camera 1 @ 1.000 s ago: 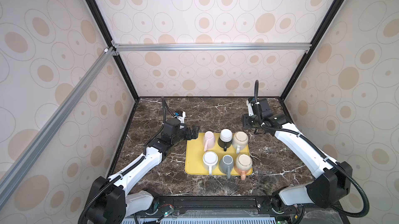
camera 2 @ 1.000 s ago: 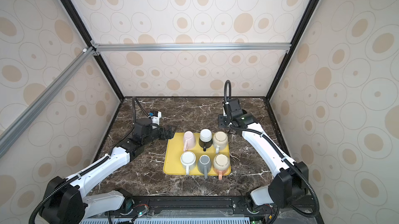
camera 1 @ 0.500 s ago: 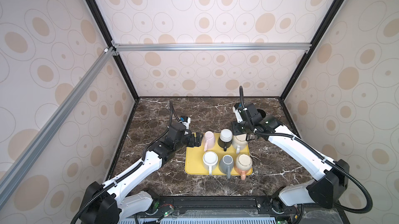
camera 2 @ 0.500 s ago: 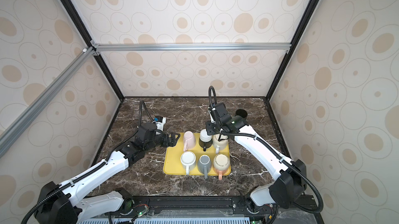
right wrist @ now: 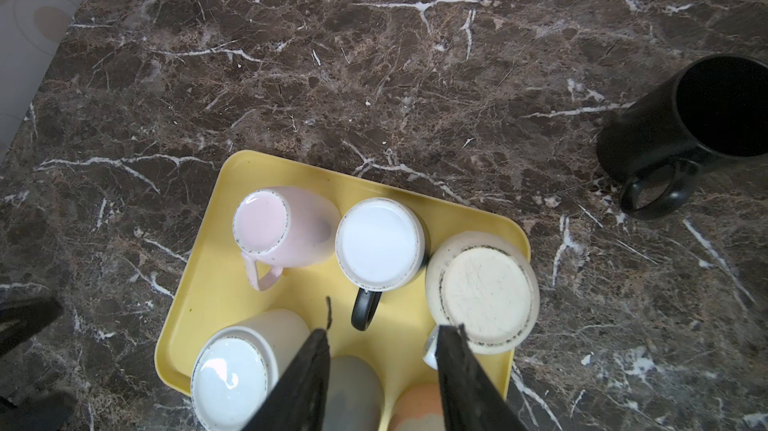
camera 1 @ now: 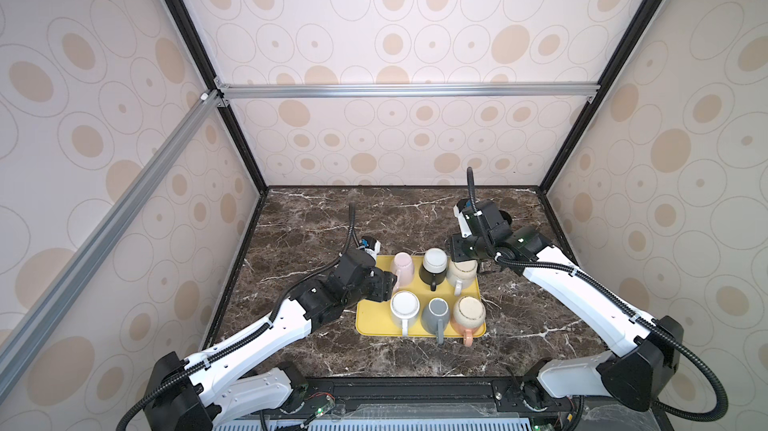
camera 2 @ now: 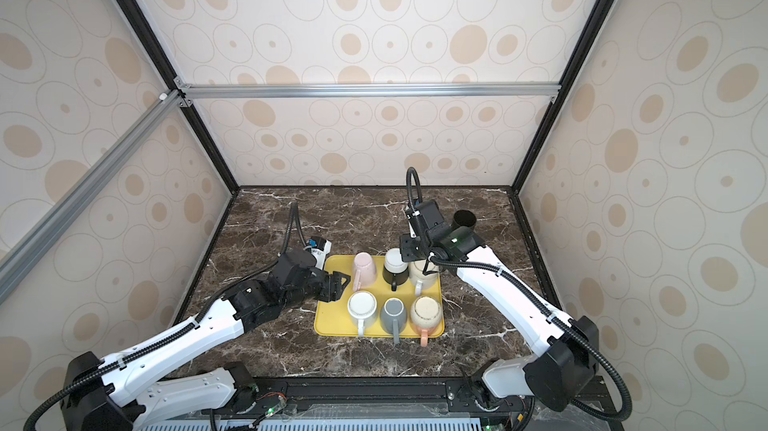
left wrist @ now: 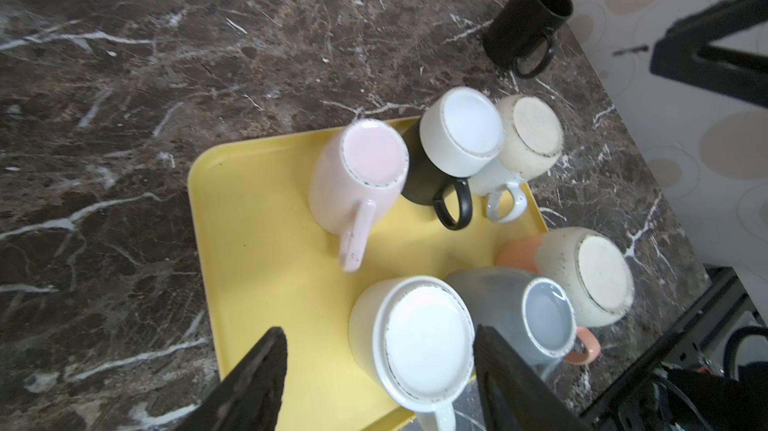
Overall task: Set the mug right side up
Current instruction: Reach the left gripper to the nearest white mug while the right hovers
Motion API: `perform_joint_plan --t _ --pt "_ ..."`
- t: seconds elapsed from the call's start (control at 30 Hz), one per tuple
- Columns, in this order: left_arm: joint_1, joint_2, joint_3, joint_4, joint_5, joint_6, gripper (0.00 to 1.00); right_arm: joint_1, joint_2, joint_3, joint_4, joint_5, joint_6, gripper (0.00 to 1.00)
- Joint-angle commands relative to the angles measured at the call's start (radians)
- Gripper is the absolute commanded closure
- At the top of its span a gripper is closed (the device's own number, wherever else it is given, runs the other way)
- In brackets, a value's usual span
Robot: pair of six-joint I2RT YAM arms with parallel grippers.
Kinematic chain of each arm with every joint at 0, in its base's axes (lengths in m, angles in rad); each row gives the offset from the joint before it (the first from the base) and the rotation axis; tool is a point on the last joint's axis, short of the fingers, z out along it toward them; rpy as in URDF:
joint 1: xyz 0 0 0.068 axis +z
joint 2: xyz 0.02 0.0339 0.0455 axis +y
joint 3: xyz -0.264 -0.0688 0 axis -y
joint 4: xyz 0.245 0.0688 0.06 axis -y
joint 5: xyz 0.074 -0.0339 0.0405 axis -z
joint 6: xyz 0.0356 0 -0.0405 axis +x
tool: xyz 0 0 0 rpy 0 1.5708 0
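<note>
One upside-down white mug (left wrist: 419,346) stands just beside the parted left pincer (left wrist: 376,333).

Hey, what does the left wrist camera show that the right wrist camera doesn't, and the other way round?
Left wrist only: the pale base of the upside-down grey mug and the cream base of the upside-down orange mug. Right wrist only: both back corners of the yellow plastic tray; here the picture's bottom edge cuts off those two bases. Both: the upside-down pink mug, the white mug and the upright black mug on the brown marble table.
</note>
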Motion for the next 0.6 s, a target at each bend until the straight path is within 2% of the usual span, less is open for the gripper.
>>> perform_joint_plan --t 0.0,0.07,0.2,0.57 --pt "-0.080 0.003 0.049 -0.093 -0.058 -0.097 0.30 0.000 -0.017 -0.019 0.013 0.011 0.007 0.55" --pt "-0.138 0.024 0.062 -0.118 -0.097 -0.130 0.27 -0.001 -0.016 -0.015 0.013 0.004 0.004 0.55" --pt "-0.185 0.057 0.069 -0.129 -0.130 -0.183 0.24 -0.001 -0.018 -0.019 0.019 -0.012 -0.005 0.55" --pt "-0.305 0.114 0.045 -0.076 -0.209 -0.323 0.24 0.000 0.005 -0.012 0.001 -0.056 -0.050 0.56"
